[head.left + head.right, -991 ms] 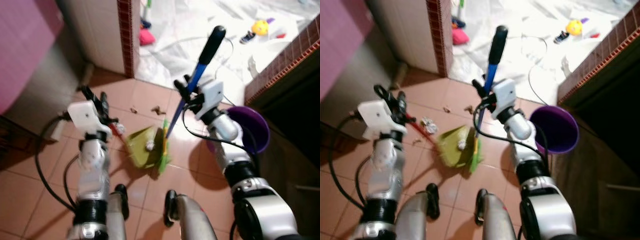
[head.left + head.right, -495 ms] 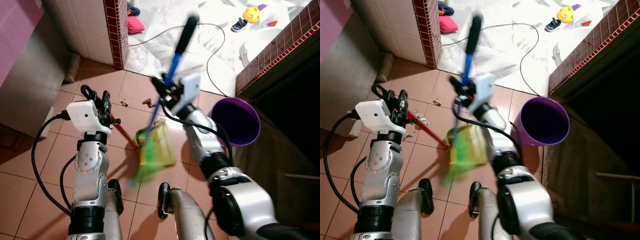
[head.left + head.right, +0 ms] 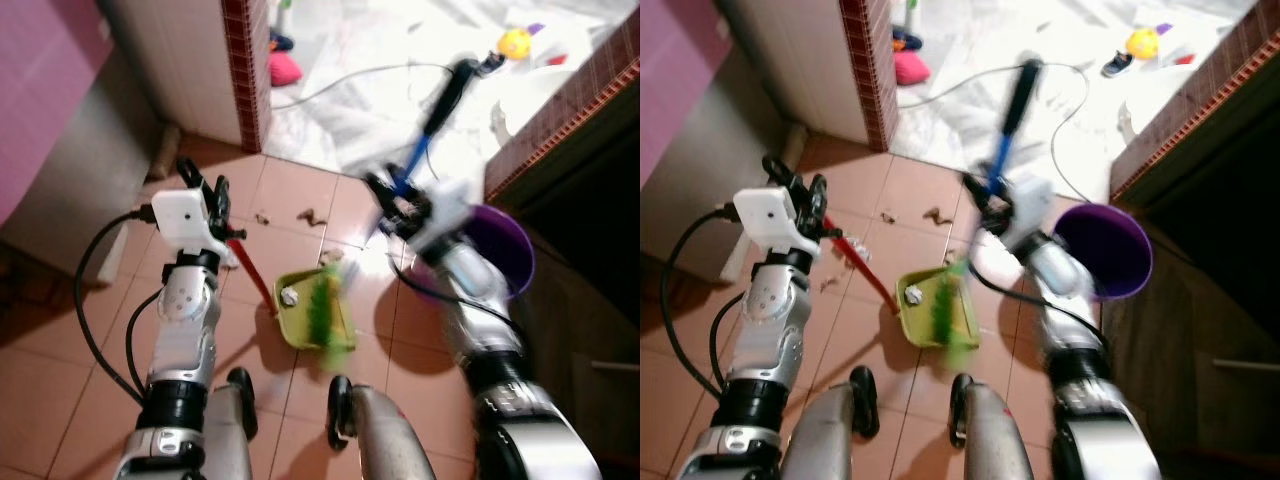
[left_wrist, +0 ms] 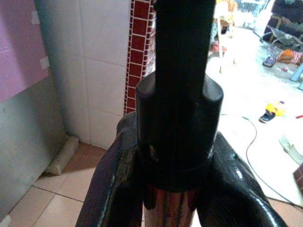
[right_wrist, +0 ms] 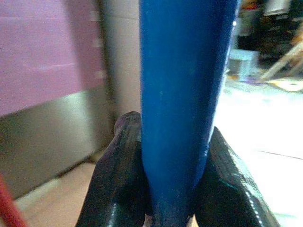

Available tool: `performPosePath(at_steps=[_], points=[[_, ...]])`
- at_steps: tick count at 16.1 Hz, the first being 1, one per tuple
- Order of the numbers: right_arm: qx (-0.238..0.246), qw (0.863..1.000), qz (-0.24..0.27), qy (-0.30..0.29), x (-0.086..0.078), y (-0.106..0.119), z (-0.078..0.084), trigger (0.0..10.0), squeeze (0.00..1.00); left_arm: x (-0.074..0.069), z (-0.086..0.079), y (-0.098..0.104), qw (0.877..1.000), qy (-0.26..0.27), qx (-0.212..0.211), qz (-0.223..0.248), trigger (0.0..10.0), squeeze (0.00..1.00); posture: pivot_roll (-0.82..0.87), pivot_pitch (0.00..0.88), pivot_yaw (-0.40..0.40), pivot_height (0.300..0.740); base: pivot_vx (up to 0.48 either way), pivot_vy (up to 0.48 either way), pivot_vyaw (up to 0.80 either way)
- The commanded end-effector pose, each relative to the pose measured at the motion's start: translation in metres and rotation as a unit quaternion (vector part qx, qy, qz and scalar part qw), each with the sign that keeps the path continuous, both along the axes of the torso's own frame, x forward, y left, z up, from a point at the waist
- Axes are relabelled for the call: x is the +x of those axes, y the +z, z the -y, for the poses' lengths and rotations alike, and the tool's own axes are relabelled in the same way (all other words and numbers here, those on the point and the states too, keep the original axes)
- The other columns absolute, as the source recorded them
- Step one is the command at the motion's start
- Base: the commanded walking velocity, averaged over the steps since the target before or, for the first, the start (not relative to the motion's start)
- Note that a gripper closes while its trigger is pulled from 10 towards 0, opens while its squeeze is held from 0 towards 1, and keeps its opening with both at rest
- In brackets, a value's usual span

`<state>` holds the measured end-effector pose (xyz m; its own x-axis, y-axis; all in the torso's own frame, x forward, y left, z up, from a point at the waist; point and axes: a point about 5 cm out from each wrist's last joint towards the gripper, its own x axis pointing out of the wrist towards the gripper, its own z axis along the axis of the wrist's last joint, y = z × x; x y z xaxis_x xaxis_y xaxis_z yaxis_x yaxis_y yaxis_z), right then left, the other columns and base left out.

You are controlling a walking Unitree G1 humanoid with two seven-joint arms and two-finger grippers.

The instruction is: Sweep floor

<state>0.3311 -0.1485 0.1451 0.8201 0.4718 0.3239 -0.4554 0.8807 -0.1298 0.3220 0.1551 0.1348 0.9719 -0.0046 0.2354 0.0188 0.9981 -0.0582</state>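
A green dustpan [image 3: 312,318] lies on the brown floor tiles, with a small white scrap in it. Its red handle [image 3: 248,272] runs up to my left gripper [image 3: 207,199], which is shut on the handle's black end [image 4: 179,90]. My right gripper [image 3: 392,194] is shut on the blue shaft [image 5: 182,94] of a broom with a black grip [image 3: 452,84]. The broom's green bristles [image 3: 325,308] are blurred and sit over the dustpan. Brown crumbs [image 3: 311,214] lie on the tiles beyond the pan.
A purple bucket [image 3: 505,252] stands to the right of the dustpan, against a dark brick-edged step [image 3: 560,110]. A tiled wall corner [image 3: 236,70] rises at the back left. White sheeting [image 3: 380,70] with a cable, a shoe and toys lies beyond. My feet [image 3: 340,425] are below.
The camera has shifted. The broom handle leans a bit further right, and its bristles still sit over the dustpan, which has turned slightly. My left gripper still holds the pan's handle.
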Motion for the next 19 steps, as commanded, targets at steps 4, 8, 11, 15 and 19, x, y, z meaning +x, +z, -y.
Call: performPosePath(at_steps=[4, 8, 11, 15, 19], points=[[-0.031, 0.996, 0.048, -0.073, -0.001, 0.017, 0.026, 10.0, 0.00, 0.007, -0.024, -0.027, 0.997, 0.015, -0.055, -0.060, 10.0, 0.00, -0.13, 0.032, -0.023, 0.740, 0.000, 0.000, 0.00], [-0.059, 0.990, 0.053, -0.116, -0.007, 0.017, 0.043, 10.0, 0.00, 0.010, -0.021, -0.030, 0.993, -0.012, -0.100, -0.061, 10.0, 0.00, -0.14, 0.000, -0.012, 0.740, 0.000, 0.000, 0.00], [-0.047, 0.985, 0.014, -0.167, -0.028, -0.007, 0.053, 10.0, 0.00, 0.000, -0.032, -0.033, 0.995, -0.010, -0.082, -0.050, 10.0, 0.00, -0.13, 0.000, 0.007, 0.740, 0.000, 0.000, 0.00], [-0.016, 0.978, -0.047, -0.202, -0.053, -0.042, 0.047, 10.0, 0.00, -0.017, -0.041, -0.056, 0.995, -0.025, -0.035, -0.089, 10.0, 0.00, -0.13, 0.000, 0.054, 0.740, 0.000, 0.000, 0.00], [0.015, 0.975, -0.062, -0.213, -0.054, -0.046, 0.038, 10.0, 0.00, -0.016, -0.036, -0.052, 0.994, -0.039, -0.059, -0.079, 10.0, 0.00, -0.13, 0.000, 0.083, 0.740, 0.000, 0.000, 0.00]])
